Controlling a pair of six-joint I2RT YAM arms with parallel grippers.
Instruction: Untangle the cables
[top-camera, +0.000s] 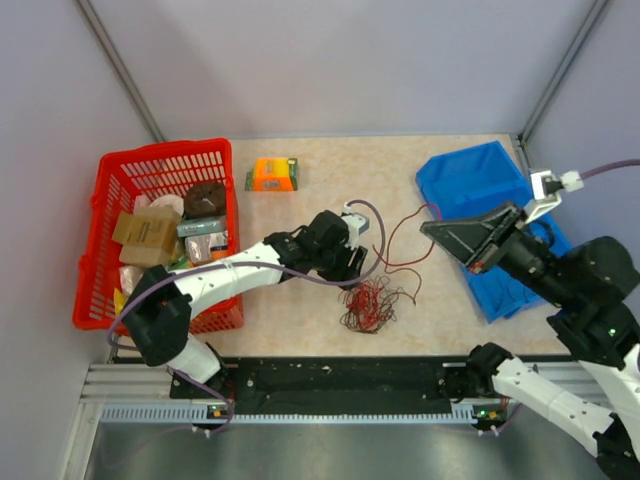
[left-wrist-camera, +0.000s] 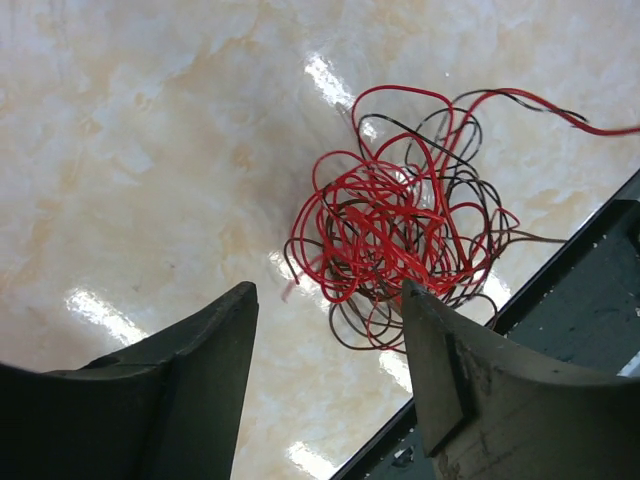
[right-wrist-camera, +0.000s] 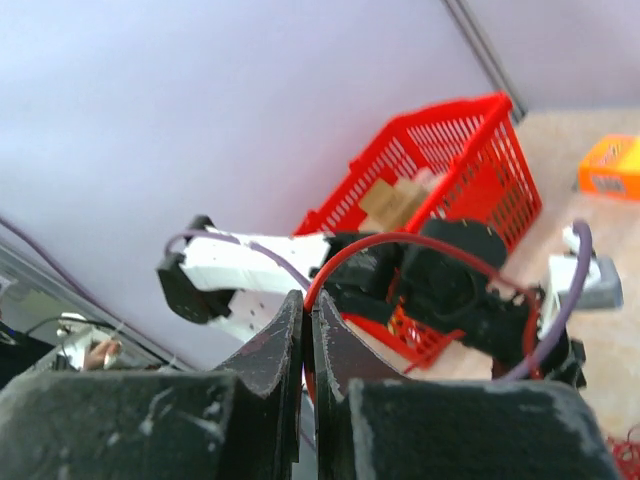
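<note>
Our left gripper (left-wrist-camera: 330, 300) hangs with jaws apart and empty over the cables (left-wrist-camera: 395, 225), a tangled bundle on the table (left-wrist-camera: 150, 150); our right gripper (right-wrist-camera: 308, 305), raised, pinches one red strand of them.

The cables (top-camera: 372, 305) lie at the centre of the table (top-camera: 330, 160), just behind the rail (top-camera: 340, 375) at the near edge. The left gripper (top-camera: 350, 265) hangs just behind and left of them. One strand runs right and back to the right gripper (top-camera: 428, 228), over the left edge of the blue tray. The basket (top-camera: 165, 152) stands at the left, with boxes (top-camera: 145, 232) in it. A small box (top-camera: 273, 173) lies just right of the basket, towards the back.
</note>
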